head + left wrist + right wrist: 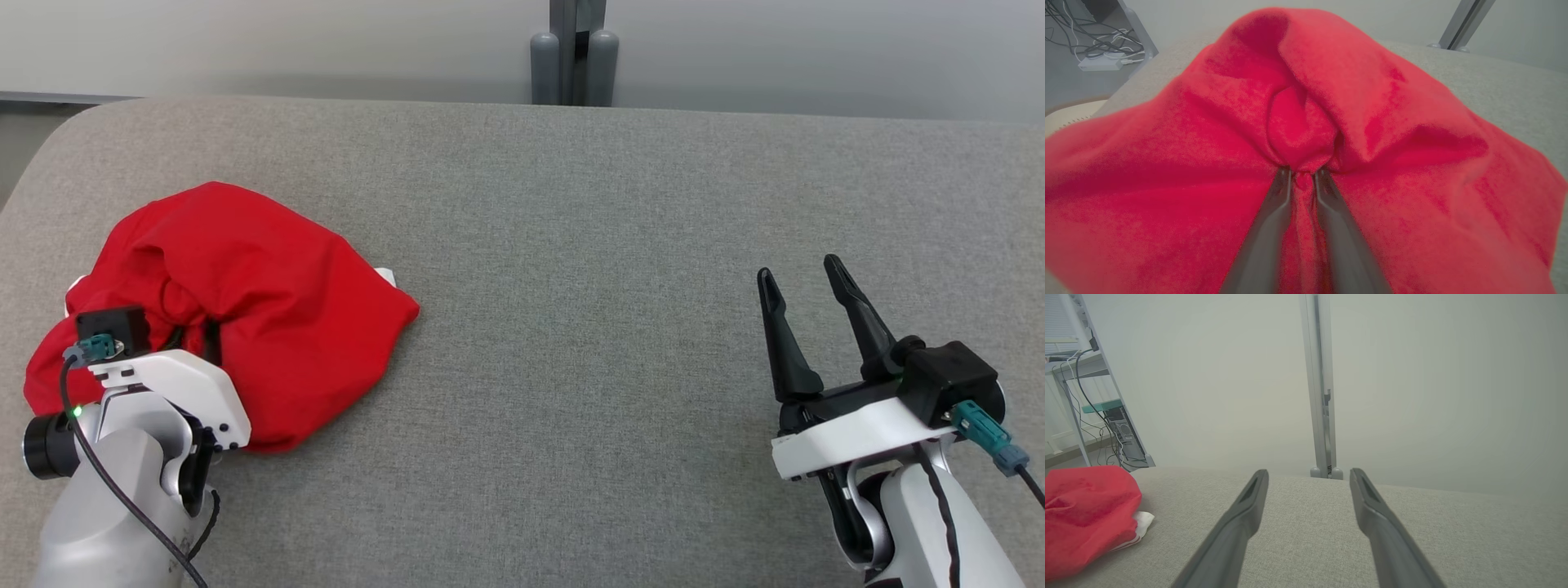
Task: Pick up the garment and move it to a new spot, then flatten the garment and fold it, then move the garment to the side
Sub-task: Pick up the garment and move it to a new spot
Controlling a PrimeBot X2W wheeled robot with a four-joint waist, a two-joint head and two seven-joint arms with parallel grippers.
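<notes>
Step in hand: I judged it the first one, picking up and moving; the garment (245, 302) was a bunched red heap, neither flattened nor folded.
Garment's place: on the left part of the grey desk (612, 204), toward the near edge, with a white bit of cloth (385, 276) poking out at its right side.
Left hand: the left hand (1302, 175) was nearly closed, its two fingers pinching a gathered fold of the red cloth; I couldn't tell whether the pinch was firm or slackening.
Right hand: the right hand (798, 268) stood wide open and held nothing, over the near right of the desk, well apart from the garment.
Next move: as I saw it, the left fingers opening to let go of the cloth, then drawing back, with the garment left on the left part of the desk.
Count: one garment, one desk, two hands, one grey post (571, 49) at the far edge.
</notes>
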